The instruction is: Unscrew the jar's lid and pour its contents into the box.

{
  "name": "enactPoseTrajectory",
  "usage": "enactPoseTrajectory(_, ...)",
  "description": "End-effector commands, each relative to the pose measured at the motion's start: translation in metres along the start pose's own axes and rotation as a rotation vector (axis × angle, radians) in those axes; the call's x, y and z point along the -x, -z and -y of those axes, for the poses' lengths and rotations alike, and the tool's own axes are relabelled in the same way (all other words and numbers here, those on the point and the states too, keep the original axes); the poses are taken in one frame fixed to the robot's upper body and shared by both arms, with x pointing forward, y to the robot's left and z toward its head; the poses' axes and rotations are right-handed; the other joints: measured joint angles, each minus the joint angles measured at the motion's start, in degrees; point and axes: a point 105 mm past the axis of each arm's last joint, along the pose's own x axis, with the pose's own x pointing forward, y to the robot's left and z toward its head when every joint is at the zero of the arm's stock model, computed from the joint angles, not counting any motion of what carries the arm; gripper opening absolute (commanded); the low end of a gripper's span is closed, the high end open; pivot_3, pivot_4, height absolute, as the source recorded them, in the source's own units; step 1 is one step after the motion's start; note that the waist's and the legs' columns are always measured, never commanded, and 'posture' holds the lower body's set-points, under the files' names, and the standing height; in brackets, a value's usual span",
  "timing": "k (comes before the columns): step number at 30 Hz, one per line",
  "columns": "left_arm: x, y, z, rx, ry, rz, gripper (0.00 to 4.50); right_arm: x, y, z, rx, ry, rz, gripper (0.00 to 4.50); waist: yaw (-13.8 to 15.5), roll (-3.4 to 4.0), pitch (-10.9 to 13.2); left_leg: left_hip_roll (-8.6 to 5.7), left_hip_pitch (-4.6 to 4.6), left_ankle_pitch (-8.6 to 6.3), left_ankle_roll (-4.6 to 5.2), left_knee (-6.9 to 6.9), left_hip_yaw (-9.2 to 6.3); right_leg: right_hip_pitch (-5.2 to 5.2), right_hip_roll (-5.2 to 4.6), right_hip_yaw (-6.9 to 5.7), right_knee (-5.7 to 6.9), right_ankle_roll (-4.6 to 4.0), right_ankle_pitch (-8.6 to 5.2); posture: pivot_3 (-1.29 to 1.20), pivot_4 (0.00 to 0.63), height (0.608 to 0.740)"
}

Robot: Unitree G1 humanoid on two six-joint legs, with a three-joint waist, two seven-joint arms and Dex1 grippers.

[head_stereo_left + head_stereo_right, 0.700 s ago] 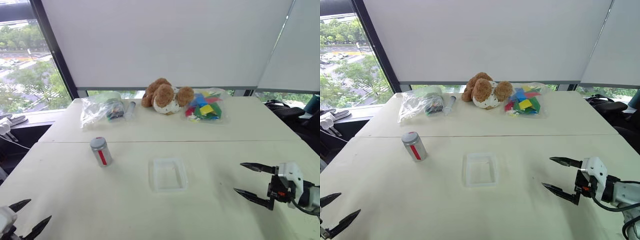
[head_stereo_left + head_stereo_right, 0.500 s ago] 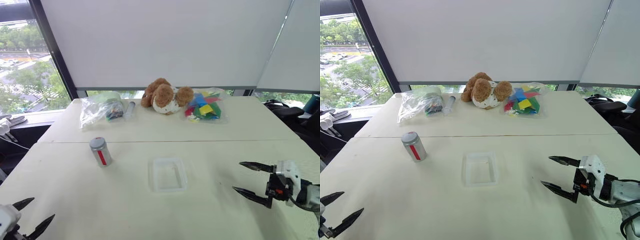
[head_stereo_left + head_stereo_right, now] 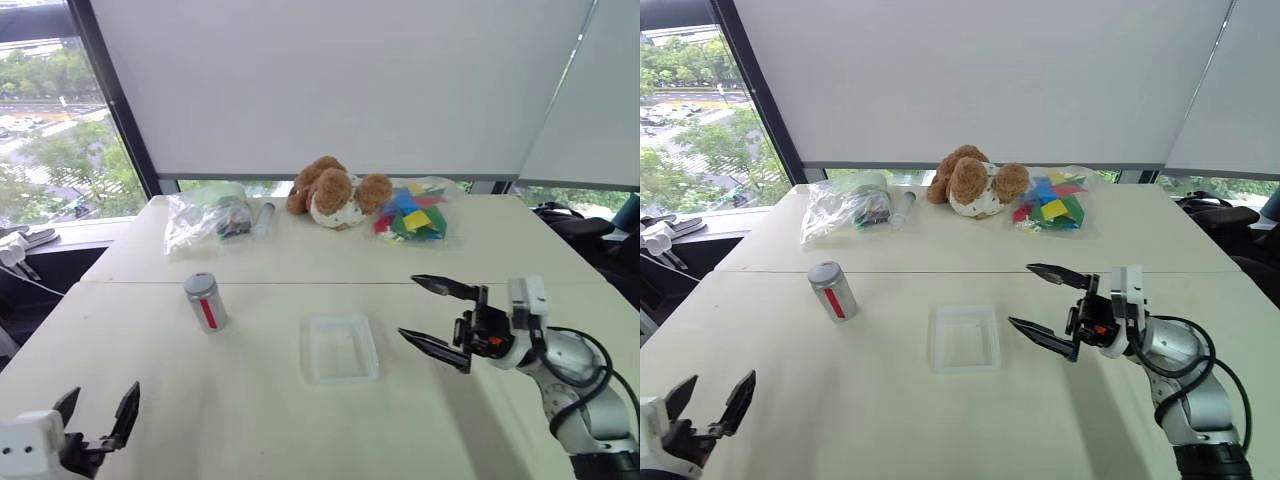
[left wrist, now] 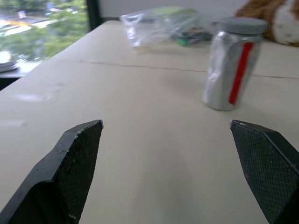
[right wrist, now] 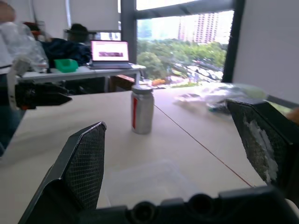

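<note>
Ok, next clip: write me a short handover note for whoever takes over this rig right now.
Left gripper: open, empty, low at the near table edge.
Right gripper: open, empty, just right of the box, pointing left.
Jar: upright, left of the box, lid on, untouched.
Done: nothing.
Left: grasp the jar, unscrew the lid, pour into the box.

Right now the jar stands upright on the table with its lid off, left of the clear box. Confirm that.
Not quite: the lid is on, as the left wrist view shows. The jar does stand upright on the table, left of the clear box.
</note>
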Motion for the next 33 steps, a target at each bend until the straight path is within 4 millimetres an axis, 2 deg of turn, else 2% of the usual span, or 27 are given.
enactPoseTrajectory(1,-0.009,-0.010,0.017,-0.048,0.001,0.051,4.48,-0.005,-0.008,-0.002,0.027,-0.057,0.033,4.50,0.31,0.02,0.00,0.00,0.00,0.00,0.00,0.02,0.02,0.01,0.01,-0.05,0.00,0.00,0.01,0.00,0.150,0.740)
enactPoseTrajectory(4,-0.020,-0.009,0.031,-0.019,0.026,0.060,4.48,0.000,-0.004,0.003,0.029,-0.069,0.009,4.50,0.34,0.02,0.00,-0.03,0.00,0.00,0.01,0.02,0.19,-0.02,-0.02,0.02,-0.02,0.01,0.02,0.00,0.150,0.740)
enactPoseTrajectory(7,-0.042,-0.012,0.050,-0.044,0.041,0.087,4.48,0.004,-0.001,0.006,0.029,-0.076,-0.009,4.50,0.40,0.01,-0.01,-0.04,0.00,0.00,0.01,0.05,0.21,-0.02,-0.02,0.05,-0.02,0.05,0.05,0.00,0.150,0.740)
enactPoseTrajectory(15,-0.095,-0.018,0.076,-0.075,0.017,0.106,4.48,0.019,0.009,0.002,0.012,-0.075,-0.041,4.50,0.21,0.02,-0.02,-0.02,0.07,0.02,0.01,0.09,0.22,-0.04,0.08,0.07,0.11,0.26,0.21,0.00,0.150,0.740)
enactPoseTrajectory(23,-0.121,-0.011,0.088,-0.085,-0.005,0.096,4.48,0.025,0.013,-0.003,0.002,-0.060,-0.047,4.50,0.35,0.02,-0.02,-0.03,0.07,0.02,0.00,0.12,0.32,-0.06,0.08,0.20,0.12,0.38,0.29,0.00,0.150,0.740)
enactPoseTrajectory(33,-0.150,-0.007,0.105,-0.072,0.017,0.108,4.48,0.019,0.011,-0.004,-0.010,-0.065,-0.046,4.50,0.34,0.02,-0.02,-0.04,0.07,0.02,0.00,0.20,0.49,-0.08,0.08,0.34,0.12,0.52,0.38,0.00,0.150,0.740)
